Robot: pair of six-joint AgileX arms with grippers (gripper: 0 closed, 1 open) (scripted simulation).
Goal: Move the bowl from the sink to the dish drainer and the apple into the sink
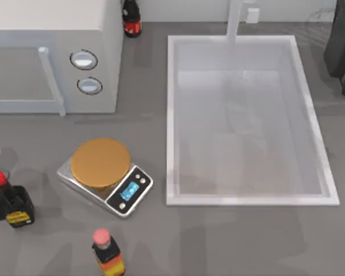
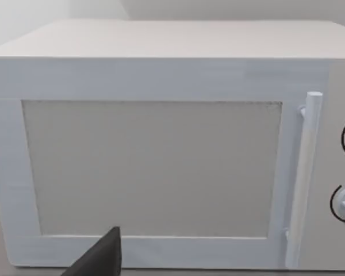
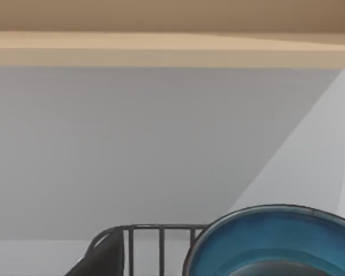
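**Bowl up at the drainer, sink standing bare**

While the sink [image 1: 171, 115] lies white and open on the table, the right arm [image 1: 340, 40] is up at its far right corner, over the thin wires of the dish drainer [image 1: 319, 23]. From the right wrist view the blue bowl [image 3: 276, 241] looms close to the camera, right beside the rack's upright wires [image 3: 149, 244]; whether that gripper's fingers are closed on it, I cannot tell. Well away from the sink to its left, the left gripper [image 1: 8, 198] sits with something red beside its dark fingers, facing the microwave [image 2: 161, 155]. Between them: a kitchen scale [image 1: 106, 172] and a pink-capped bottle [image 1: 106, 253].
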